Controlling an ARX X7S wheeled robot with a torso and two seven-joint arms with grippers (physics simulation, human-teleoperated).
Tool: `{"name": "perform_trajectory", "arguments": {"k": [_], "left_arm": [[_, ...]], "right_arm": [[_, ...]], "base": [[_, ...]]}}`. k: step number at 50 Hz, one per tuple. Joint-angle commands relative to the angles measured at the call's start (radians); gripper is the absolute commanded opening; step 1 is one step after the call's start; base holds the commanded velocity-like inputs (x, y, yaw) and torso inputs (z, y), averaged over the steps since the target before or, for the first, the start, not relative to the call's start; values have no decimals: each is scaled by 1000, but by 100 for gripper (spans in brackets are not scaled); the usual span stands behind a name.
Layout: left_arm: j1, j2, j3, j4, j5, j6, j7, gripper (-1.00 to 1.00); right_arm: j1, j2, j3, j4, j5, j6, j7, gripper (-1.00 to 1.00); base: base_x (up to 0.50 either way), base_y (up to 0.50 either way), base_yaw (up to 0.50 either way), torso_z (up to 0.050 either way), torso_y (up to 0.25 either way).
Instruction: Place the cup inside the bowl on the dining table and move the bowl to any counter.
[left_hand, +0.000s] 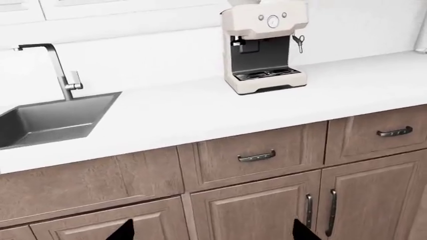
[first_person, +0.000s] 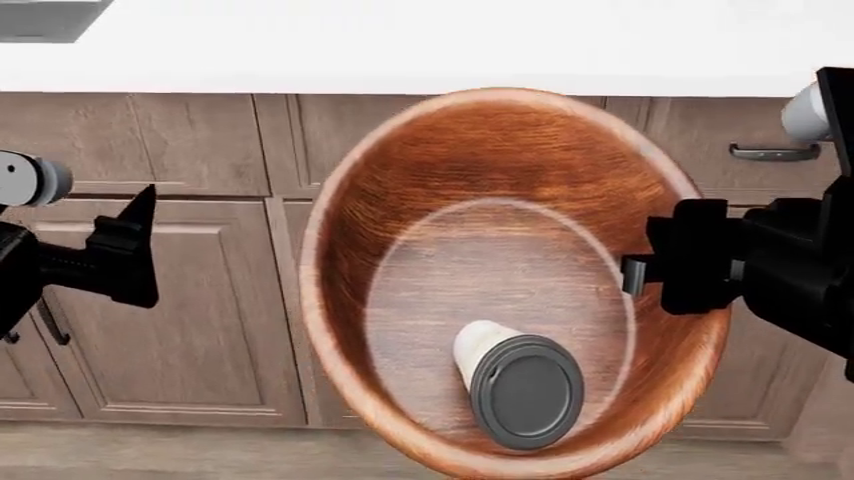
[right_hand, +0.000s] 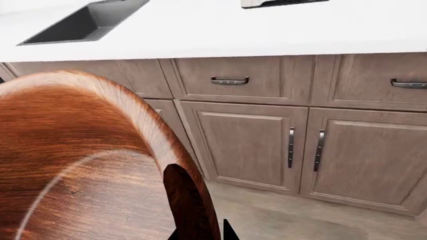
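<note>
The right hand (first_person: 638, 268) is grasping the bowl (first_person: 400, 200) by its rim at the right of the head view, holding it in the air in front of the cabinet doors (right_hand: 293, 145). The cup (first_person: 518, 382) is lying on its side inside the bowl, at lower centre. Its long axis is running from upper left to lower right, with the grey lid pointing toward lower right and facing the camera. The left hand (first_person: 134, 255) is hanging released at the left edge, holding nothing.

Step in hand, by judgement: carrying the bowl to the bench (first_person: 427, 40), which is lying across the top of the frame.

1. Raise the bowl above the bench edge before advancing.
2. Keep the bowl level; the cup is loose and can roll.
3. Set down away from the sink (left_hand: 53, 117) and the coffee machine (left_hand: 265, 47).
</note>
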Motion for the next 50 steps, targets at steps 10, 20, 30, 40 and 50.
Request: {"name": "perform_trajectory", "arguments": {"k": [10, 20, 30, 40, 50], "left_arm": [[-6, -2, 9, 0, 5, 1, 1, 100], [-3, -13, 0, 6, -2, 6, 6, 100], [-10, -1, 10, 2, 4, 5, -2, 100], [-3, -32, -12, 14, -12, 5, 8, 100], [-4, -29, -9, 12, -11, 6, 4, 100]], "right_arm": [[16, -7, 9, -8, 6, -5, -6, -100], [27, -19, -2, 15, -11, -4, -25, -100], [17, -18, -8, 12, -20, -10, -37, -100], [15, -17, -6, 13, -18, -15, -33, -100], [15, -17, -6, 9, -14, -15, -31, -100]], "base": [[500, 0, 0, 0, 1], [500, 0, 0, 0, 2], [500, 13, 0, 1, 1], [500, 106, 0, 0, 2], [492, 348, 0, 0, 1]]}}
